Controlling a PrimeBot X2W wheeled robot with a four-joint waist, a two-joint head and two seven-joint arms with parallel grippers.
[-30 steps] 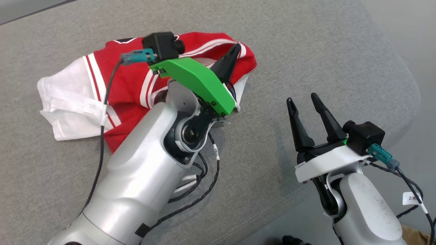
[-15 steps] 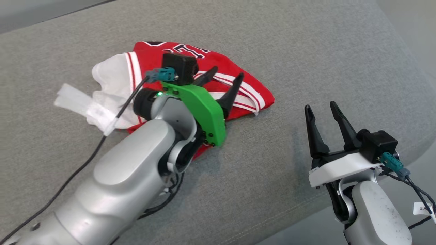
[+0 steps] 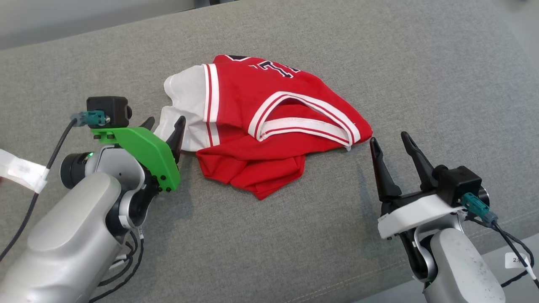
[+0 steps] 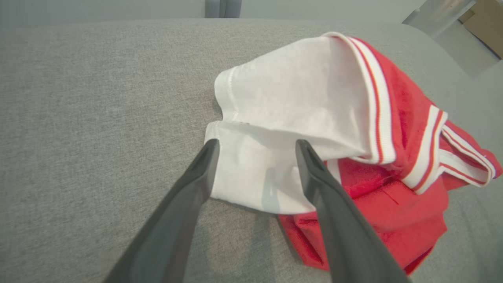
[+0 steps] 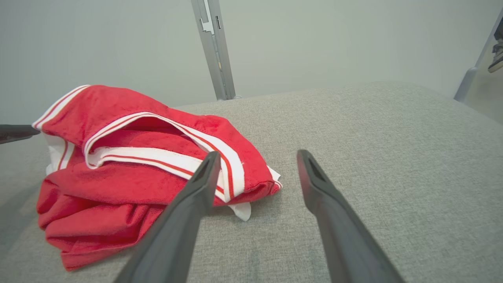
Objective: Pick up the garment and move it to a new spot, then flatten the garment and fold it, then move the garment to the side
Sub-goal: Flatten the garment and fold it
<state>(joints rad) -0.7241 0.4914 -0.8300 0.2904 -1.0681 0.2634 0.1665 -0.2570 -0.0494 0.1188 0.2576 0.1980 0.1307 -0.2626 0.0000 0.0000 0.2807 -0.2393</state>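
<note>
Nearest the robot, the left gripper (image 3: 165,122) is hovering at the left side of the garment (image 3: 261,109), its two dark fingers standing wide apart and holding nothing. In the left wrist view its tips are pointing over the near hem of the garment's white part, and whether they are touching the cloth cannot be told. The right gripper (image 3: 388,138) is hanging just to the right of the garment's red corner, apart from it, its fingers likewise spread and gripping nothing. The garment, red with white striped trim and a white sleeve, is lying crumpled and partly doubled over itself in the middle of a grey cushion (image 3: 294,235), one trimmed opening facing up. In front of the garment a broad strip of bare cushion is running down to the cushion's front seam. To the right of the garment the cushion is lying bare as far as its rounded edge, and to the left of the garment bare fabric is stretching out past the left arm. Beyond the garment more open cushion is reaching to the back edge, where a metal post (image 5: 214,51) is standing against a pale wall (image 5: 118,39).
</note>
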